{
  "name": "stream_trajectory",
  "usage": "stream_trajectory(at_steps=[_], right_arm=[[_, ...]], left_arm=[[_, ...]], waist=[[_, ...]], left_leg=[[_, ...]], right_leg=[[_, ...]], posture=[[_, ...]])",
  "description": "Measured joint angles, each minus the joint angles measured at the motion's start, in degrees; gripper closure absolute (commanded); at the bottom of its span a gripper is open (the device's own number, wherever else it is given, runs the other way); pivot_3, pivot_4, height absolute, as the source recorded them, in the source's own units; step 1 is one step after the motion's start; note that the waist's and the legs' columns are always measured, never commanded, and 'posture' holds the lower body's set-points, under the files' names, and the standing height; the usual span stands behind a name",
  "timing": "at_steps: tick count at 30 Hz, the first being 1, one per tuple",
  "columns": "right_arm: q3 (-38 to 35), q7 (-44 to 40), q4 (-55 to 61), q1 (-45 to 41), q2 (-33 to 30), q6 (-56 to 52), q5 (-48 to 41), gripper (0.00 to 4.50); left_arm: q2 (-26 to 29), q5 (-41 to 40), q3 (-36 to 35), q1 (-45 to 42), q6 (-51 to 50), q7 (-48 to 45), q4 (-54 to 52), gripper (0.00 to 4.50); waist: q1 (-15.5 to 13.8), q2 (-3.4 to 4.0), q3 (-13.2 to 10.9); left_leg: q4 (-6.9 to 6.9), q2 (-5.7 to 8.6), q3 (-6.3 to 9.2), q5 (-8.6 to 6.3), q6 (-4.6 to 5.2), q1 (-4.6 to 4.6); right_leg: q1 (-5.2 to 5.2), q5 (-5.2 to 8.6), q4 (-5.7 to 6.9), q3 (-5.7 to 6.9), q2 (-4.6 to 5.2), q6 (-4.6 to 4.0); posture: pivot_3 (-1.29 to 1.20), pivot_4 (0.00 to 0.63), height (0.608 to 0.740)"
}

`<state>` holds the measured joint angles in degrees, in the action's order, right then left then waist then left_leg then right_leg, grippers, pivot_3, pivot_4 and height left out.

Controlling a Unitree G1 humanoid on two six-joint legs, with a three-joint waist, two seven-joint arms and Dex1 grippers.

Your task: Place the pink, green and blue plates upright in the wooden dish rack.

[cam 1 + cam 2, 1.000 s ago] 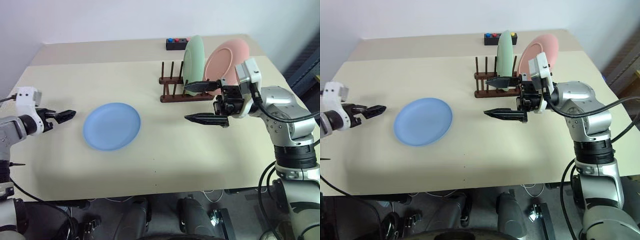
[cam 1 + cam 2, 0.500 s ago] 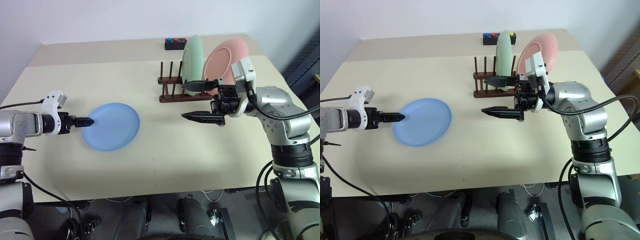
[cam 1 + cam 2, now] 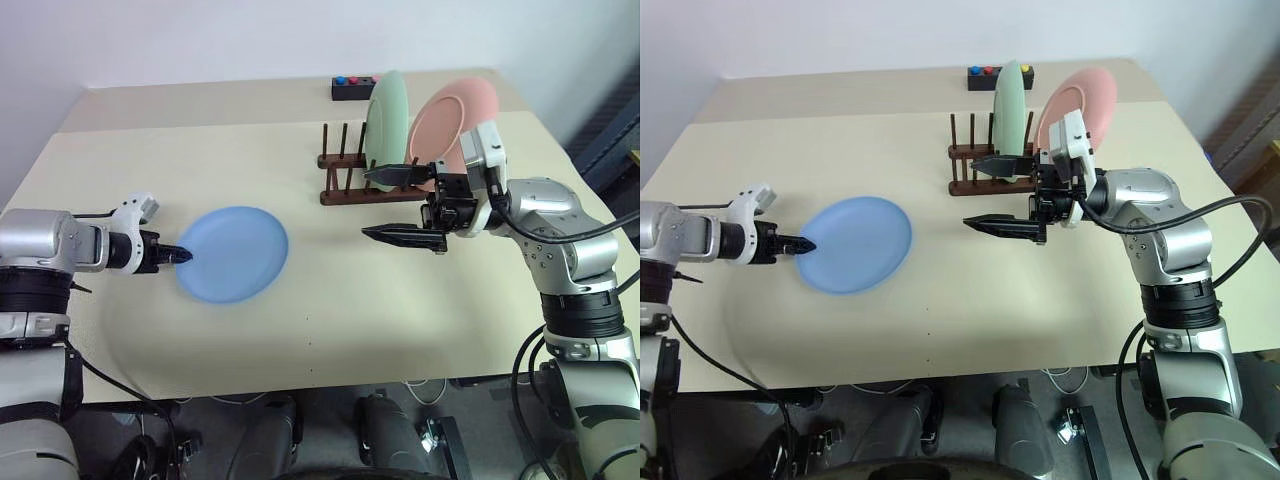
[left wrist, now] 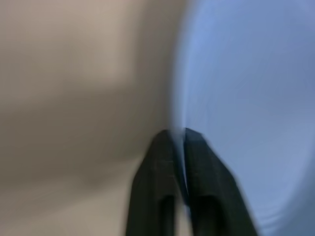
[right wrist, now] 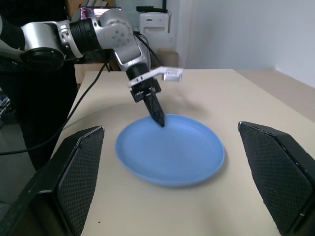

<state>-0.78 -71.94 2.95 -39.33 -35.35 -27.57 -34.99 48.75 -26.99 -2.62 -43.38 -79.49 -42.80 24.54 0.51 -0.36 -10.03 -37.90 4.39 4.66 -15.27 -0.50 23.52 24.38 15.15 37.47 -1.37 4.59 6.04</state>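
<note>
The tabletop [image 3: 330, 300] is a plain beige surface before a pale wall, with a small black box [image 3: 354, 88] bearing coloured buttons at its far edge. The wooden dish rack [image 3: 350, 180] already carries the green plate [image 3: 386, 112] and pink plate [image 3: 452, 112] upright. The blue plate [image 3: 237, 254] lies flat, well apart from the rack. Since a second ago the left pincer [image 3: 185, 256] has come in to the plate's near rim and clenched; the plate has shifted slightly toward the rack. Whether the rim is truly pinched cannot be told. The right pincer [image 3: 400, 205] hangs released beside the rack. Judgement: the last plate's pick-up is under way.
</note>
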Motion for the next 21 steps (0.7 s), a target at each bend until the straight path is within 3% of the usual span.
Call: stream_trajectory(at_steps=[4, 8, 11, 14, 21], right_arm=[[0.02, -0.19, 0.0, -0.01, -0.06, 0.0, 0.1, 0.0], [0.07, 0.96, 0.46, -0.69, -0.31, -0.2, 0.59, 0.0], [1.74, 5.02, 2.7, -4.81, 0.24, 2.47, 5.11, 0.0], [5.49, 9.41, 3.77, -9.44, 0.78, 8.05, 13.13, 0.0], [14.78, 17.37, 6.64, -11.78, 5.92, 22.76, 29.26, 0.0]], left_arm=[[-1.91, -0.91, -5.26, 0.14, -1.85, 2.07, -0.45, 4.45], [-5.21, -3.83, -16.89, 1.74, -1.45, 5.27, -7.89, 4.45], [-12.3, -6.9, -28.22, 2.1, 0.22, 9.98, -14.5, 4.45], [-23.03, -9.57, -36.59, 2.48, 5.53, 16.7, -20.68, 4.45], [-38.97, -12.32, -42.82, 4.08, 24.06, 29.98, -29.58, 4.45]], waist=[[0.1, -0.02, 0.0], [0.21, -0.02, 0.0], [0.19, -0.02, 0.0], [0.06, -0.12, 0.06], [0.07, -0.38, 0.11]], left_leg=[[0.0, 0.0, 0.0, 0.02, -0.03, 0.01], [-0.01, -0.01, 0.0, 0.09, -0.17, 0.03], [0.0, -0.02, 0.0, 0.17, -0.3, 0.03], [-0.04, -0.02, 0.01, 0.17, -0.31, 0.03], [-0.05, -0.02, 0.0, 0.19, -0.34, 0.05]], right_leg=[[0.03, 0.0, 0.02, 0.0, -0.01, 0.0], [0.07, 0.0, 0.02, -0.01, 0.02, 0.0], [0.09, 0.0, 0.05, 0.0, 0.02, 0.0], [0.06, 0.0, 0.04, 0.02, 0.02, 0.0], [0.08, -0.01, 0.03, 0.02, 0.0, 0.01]], posture=[[0.0, 0.15, 0.74], [0.0, 0.15, 0.74], [0.0, 0.15, 0.74], [0.0, 0.15, 0.74], [0.0, 0.15, 0.74]])
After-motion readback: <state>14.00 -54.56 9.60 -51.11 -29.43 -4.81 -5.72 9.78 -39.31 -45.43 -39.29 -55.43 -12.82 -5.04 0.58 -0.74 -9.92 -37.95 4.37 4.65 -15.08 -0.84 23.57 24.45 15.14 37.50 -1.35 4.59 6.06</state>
